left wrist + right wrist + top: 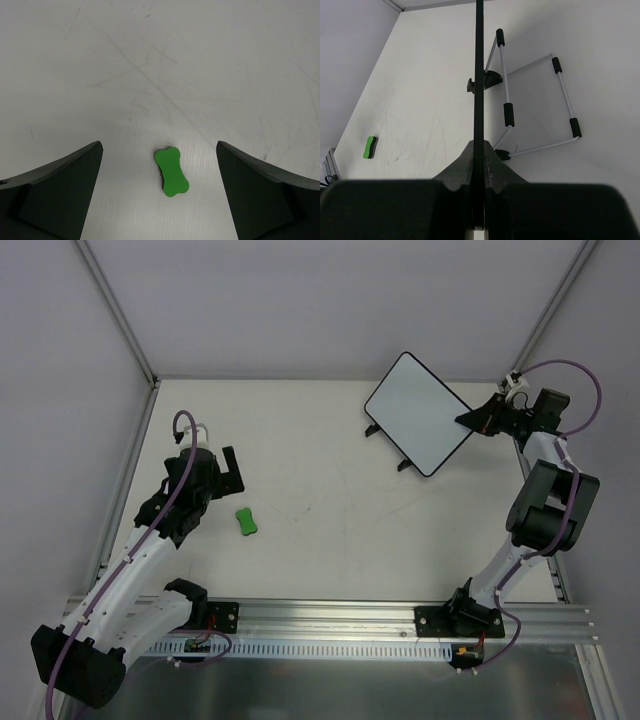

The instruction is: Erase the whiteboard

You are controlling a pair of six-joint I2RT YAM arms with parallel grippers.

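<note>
Looks done or nearly so: grips a blank whiteboard (418,412) edge-on in the right hand (479,150); hovers the left hand (159,146), spread wide, above the ungrasped eraser (171,171).

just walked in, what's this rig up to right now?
The right pincer is shut on the edge of the whiteboard at the far right of the table, with a wire stand beneath it. The board's face looks blank white from above. The left pincer is wide open, pointed down at the green eraser, which lies on the table ungrasped. So the board is being held, but the eraser has not been picked up yet.
</note>
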